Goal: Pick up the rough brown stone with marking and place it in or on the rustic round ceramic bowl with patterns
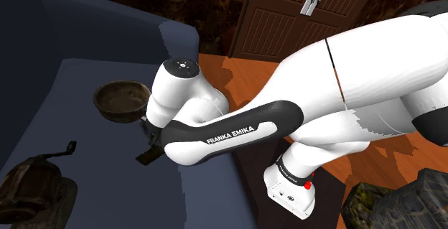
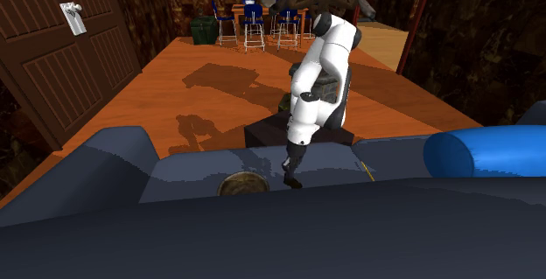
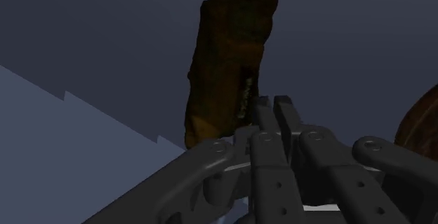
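in the shoulder view the white arm with dark joints (image 1: pixel 215 131) reaches from its stand toward the view's left, over the seat of a dark blue sofa (image 1: pixel 64 84). its black jaws hang low over the seat, just beside a round, dark brown ceramic bowl with a worn rim (image 1: pixel 120 100), which sits upright on the seat toward the view's left. a dark shape at the tip of the jaws is too dim to name. a dark lumpy object with a small lever (image 1: pixel 32 184) stands well apart at the view's lower left, and a brown panelled door (image 1: pixel 287 12) rises behind an orange wooden floor (image 1: pixel 222 73). in the second exterior view the arm bends down from a black box stand (image 2: pixel 267 135) onto the sofa. the bowl lies just beside the jaws toward the view's left, partly hidden by the sofa's back, and a bright blue bolster (image 2: pixel 481 150) lies at the view's right. in the wrist view the jaws are drawn almost together, with only a thin slit left between the fingertips (image 3: pixel 284 110) and nothing showing in that slit. the rough brown oblong stone with a pale greenish marking (image 3: pixel 224 61) stands just beyond them, its edge against the outer side of one fingertip, not between the two. the bowl's brown rim shows near, on the other side of the jaws.
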Controlling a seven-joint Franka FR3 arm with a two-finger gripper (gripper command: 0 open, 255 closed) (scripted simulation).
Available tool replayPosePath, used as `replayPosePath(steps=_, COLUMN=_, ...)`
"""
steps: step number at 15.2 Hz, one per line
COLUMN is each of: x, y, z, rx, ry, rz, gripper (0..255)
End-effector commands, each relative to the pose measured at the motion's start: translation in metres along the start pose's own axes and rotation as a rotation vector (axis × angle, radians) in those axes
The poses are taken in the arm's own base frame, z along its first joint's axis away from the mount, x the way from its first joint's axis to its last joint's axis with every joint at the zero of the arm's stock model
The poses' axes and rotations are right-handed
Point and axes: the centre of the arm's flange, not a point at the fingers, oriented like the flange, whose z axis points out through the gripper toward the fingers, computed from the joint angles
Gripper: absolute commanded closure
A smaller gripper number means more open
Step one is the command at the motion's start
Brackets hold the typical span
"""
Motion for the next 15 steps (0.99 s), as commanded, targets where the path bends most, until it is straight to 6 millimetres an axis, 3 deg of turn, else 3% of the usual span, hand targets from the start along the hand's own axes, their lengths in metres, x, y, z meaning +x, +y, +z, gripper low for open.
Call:
replayPosePath(steps=1, x=0.002, y=-0.002, z=-0.011, rx=0.0, ry=0.0, rz=0.0, gripper=255)
replayPosePath(steps=2, x=0.0, y=-0.001, z=-0.006, rx=0.0, ry=0.0, rz=0.0, gripper=255)
replayPosePath(steps=3, x=0.0, y=-0.001, z=-0.006, rx=0.0, ry=0.0, rz=0.0, gripper=0)
replayPosePath(steps=5, x=-0.022, y=-0.026, z=0.0, rx=-0.213, ry=0.012, rz=0.268, gripper=0)
replayPosePath(steps=6, x=-0.025, y=-0.03, z=0.001, rx=-0.242, ry=0.013, rz=0.305, gripper=0)
replayPosePath(steps=13, x=-0.026, y=-0.02, z=0.04, rx=-0.242, ry=0.013, rz=0.305, gripper=0)
replayPosePath(steps=15, x=-0.026, y=-0.02, z=0.04, rx=-0.242, ry=0.013, rz=0.305, gripper=0)
